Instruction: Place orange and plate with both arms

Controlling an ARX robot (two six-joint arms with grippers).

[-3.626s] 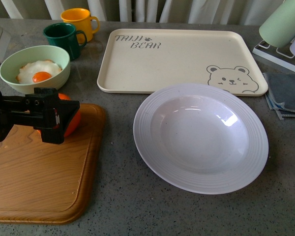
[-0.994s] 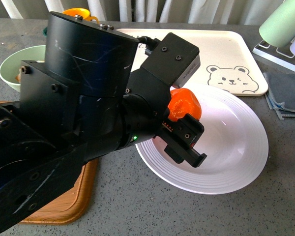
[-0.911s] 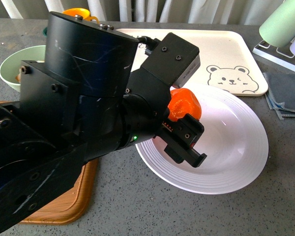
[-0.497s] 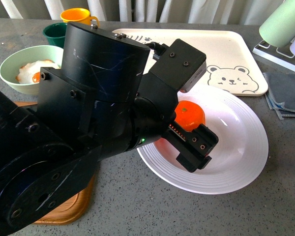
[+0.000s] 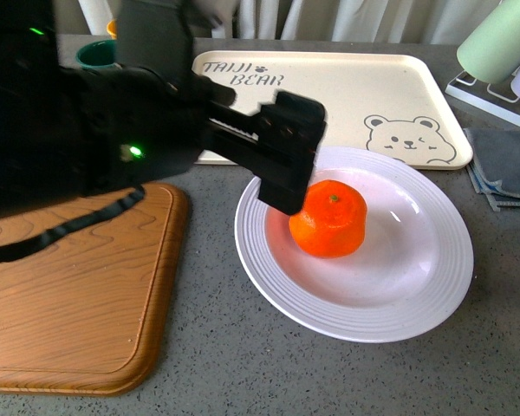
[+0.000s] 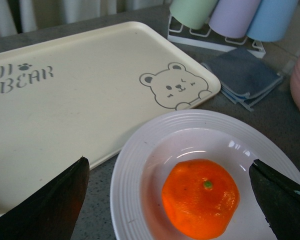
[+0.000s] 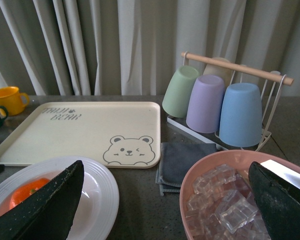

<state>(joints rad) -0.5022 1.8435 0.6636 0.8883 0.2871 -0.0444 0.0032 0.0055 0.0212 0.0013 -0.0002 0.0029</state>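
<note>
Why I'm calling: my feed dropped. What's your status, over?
Left tool open above orange. Right tool open, empty. Orange resting in plate. No obstruction seen.

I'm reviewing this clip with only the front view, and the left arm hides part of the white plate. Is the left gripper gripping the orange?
Observer: No. The left wrist view shows the left gripper open, its fingers spread wide on either side of the orange and clear of it.
Operator: I can't see the right gripper at all. What state is it in?
Observer: In the right wrist view the right gripper is open and holds nothing.
Operator: Is anything close to it that I'm missing?
Observer: Yes, a pink bowl full of clear cubes sits next to the cup rack.
</note>
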